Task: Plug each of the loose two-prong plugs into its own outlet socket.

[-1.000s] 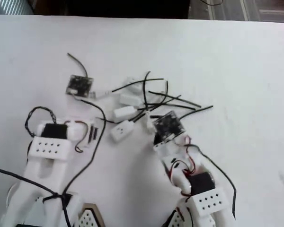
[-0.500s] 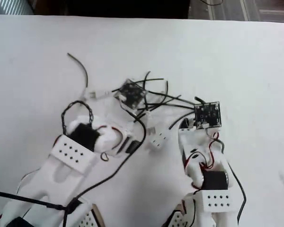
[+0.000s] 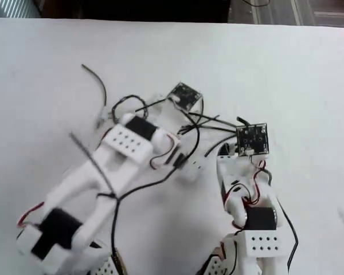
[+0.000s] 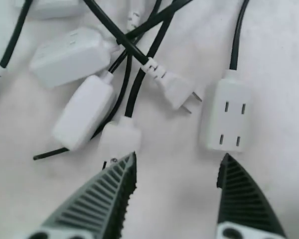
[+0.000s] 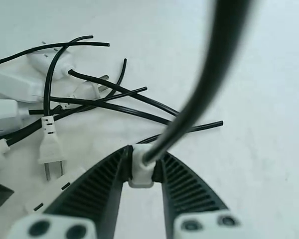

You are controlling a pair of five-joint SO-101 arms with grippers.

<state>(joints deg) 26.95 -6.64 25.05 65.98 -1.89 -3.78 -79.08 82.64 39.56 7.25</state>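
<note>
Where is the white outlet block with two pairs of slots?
In the left wrist view the outlet block lies just ahead of the open left gripper; a loose two-prong plug points its prongs at it.

white two-prong plug [image 4: 177, 90] flat, prongs toward nearby white outlet socket [image 4: 225, 119], black cords [image 4: 236, 40] tangled

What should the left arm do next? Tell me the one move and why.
Probably ease the left gripper forward and close on the outlet block: its jaws stand open just short of it, and the right gripper is shut on a plug needing a steadied socket.
</note>
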